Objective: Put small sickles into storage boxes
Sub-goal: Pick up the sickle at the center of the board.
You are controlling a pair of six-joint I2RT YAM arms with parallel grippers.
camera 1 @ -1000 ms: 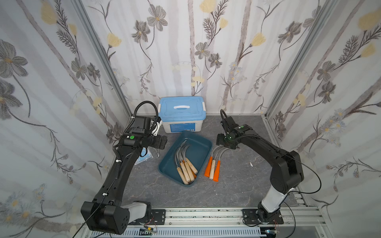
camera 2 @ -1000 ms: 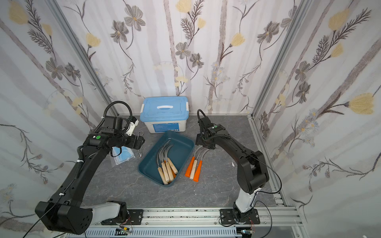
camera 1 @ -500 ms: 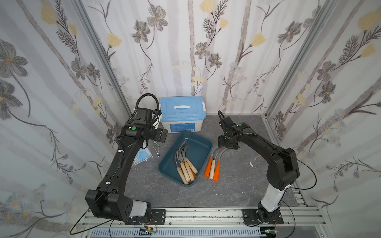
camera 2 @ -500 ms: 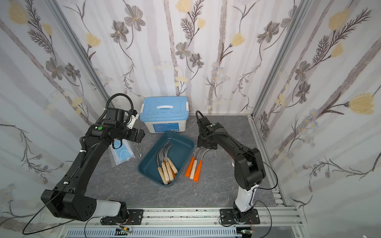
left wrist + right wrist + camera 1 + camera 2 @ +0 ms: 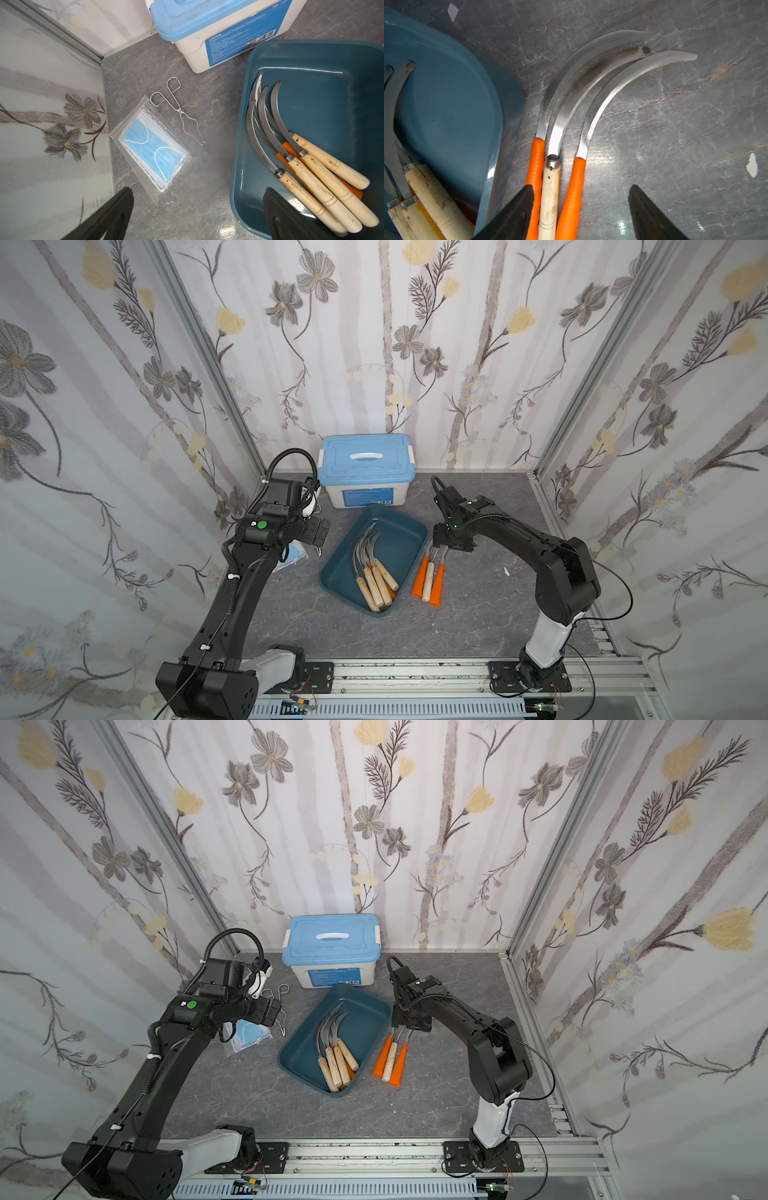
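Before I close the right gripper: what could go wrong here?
The three sickles on the table lie packed handle to handle under the open right gripper, so it may grab several. Their nested blades could drag each other. The teal tray wall sits close beside them and may be bumped.

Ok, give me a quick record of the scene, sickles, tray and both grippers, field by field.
tray: teal, open, mid table
sickles in tray: at least four wooden-handled, orange handle beneath
sickles on table: three, beside tray; two orange handles, one wooden
right gripper: fingers open, over those three, empty
left gripper: fingers open, empty
lidded box: closed, behind tray
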